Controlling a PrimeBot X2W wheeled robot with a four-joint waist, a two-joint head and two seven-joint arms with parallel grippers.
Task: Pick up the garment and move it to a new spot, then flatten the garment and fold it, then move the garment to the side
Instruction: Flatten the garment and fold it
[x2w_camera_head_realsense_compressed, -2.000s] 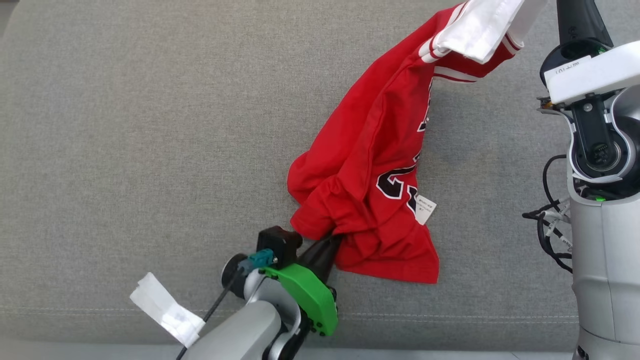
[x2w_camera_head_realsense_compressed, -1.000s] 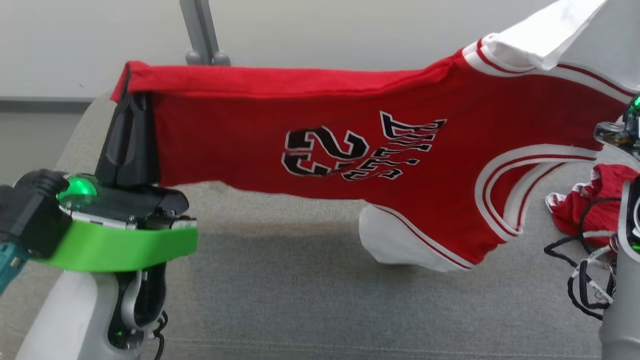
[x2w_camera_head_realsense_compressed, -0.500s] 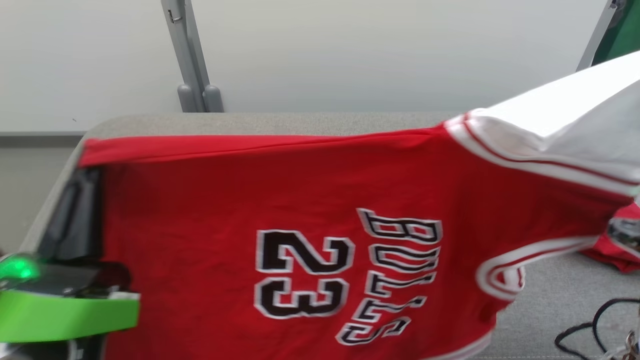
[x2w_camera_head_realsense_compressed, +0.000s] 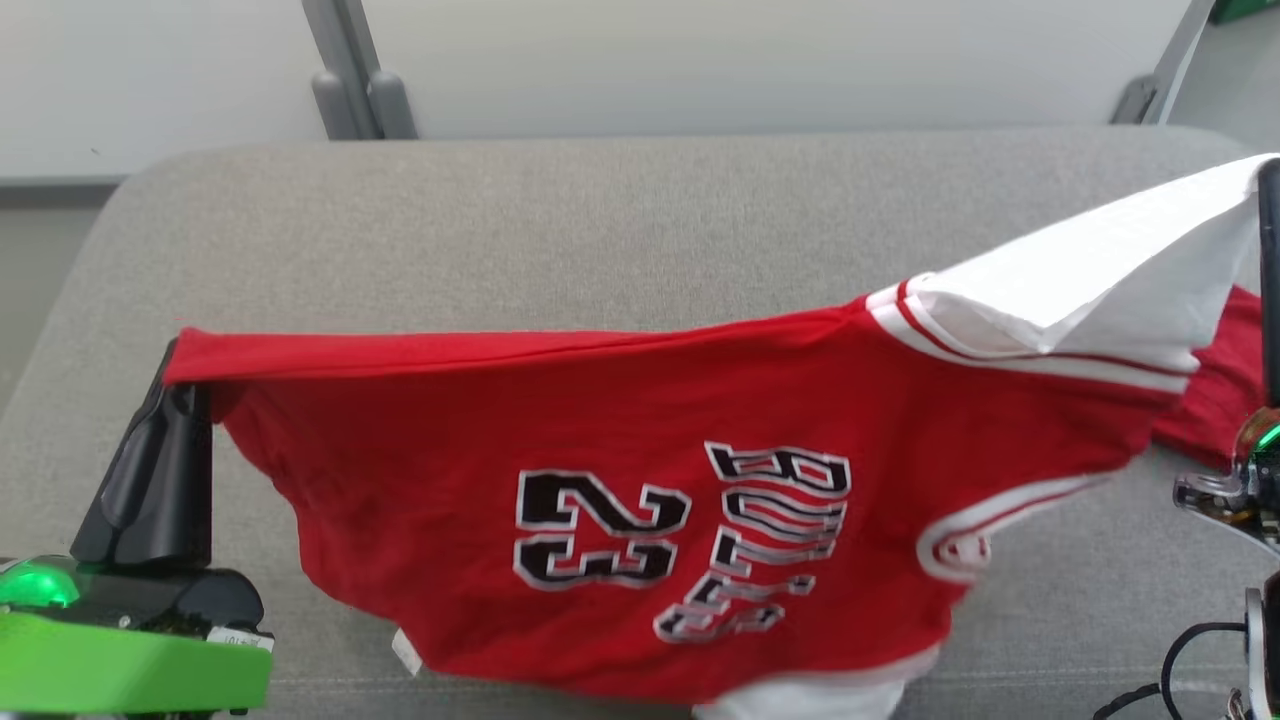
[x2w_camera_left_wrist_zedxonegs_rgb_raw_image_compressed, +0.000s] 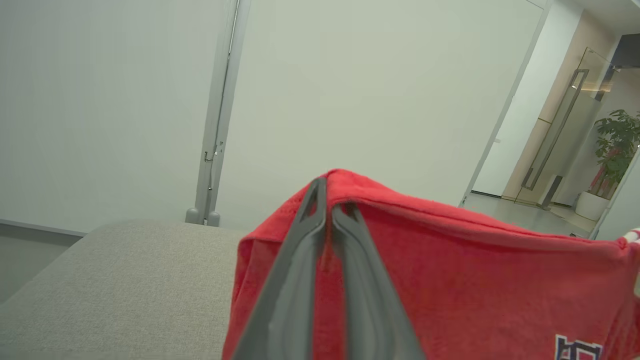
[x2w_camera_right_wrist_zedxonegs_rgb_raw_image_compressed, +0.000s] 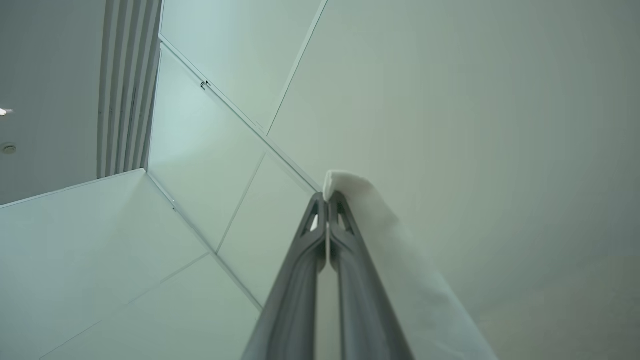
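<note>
A: Where's the garment?
B: Red fabric jersey (x2w_camera_head_realsense_compressed: 640, 520) with a black-and-white "23" and lettering. It is held up and stretched left to right over the grey fabric-covered table (x2w_camera_head_realsense_compressed: 600, 230). The print faces the head camera, turned sideways.
A: Left hand?
B: Left hand (x2w_camera_left_wrist_zedxonegs_rgb_raw_image_compressed: 327, 200): two long dark fingers pressed together, pinching the jersey's red hem corner at the left end. The hem folds over the fingertips. A bright green wrist collar (x2w_camera_head_realsense_compressed: 120, 670) sits below it, near left.
A: Right hand?
B: Right hand (x2w_camera_right_wrist_zedxonegs_rgb_raw_image_compressed: 327, 197): fingers pressed together too, pinching the tip of the jersey's white sleeve (x2w_camera_head_realsense_compressed: 1100, 290) at the right. The sleeve runs from it to the red body.
A: Is the jersey touching the table?
B: The top edge is clear of it. The lower edge hangs by the table's near side, but that part is blurred, so contact cannot be told.
A: Anything else?
B: Another red cloth (x2w_camera_head_realsense_compressed: 1215, 400) lies on the table at the right, behind the sleeve. Whether it joins the jersey cannot be told. Two grey upright posts (x2w_camera_head_realsense_compressed: 350, 80) stand against the pale wall past the far left. A green potted plant (x2w_camera_left_wrist_zedxonegs_rgb_raw_image_compressed: 617, 145) is far right in the left wrist view.
</note>
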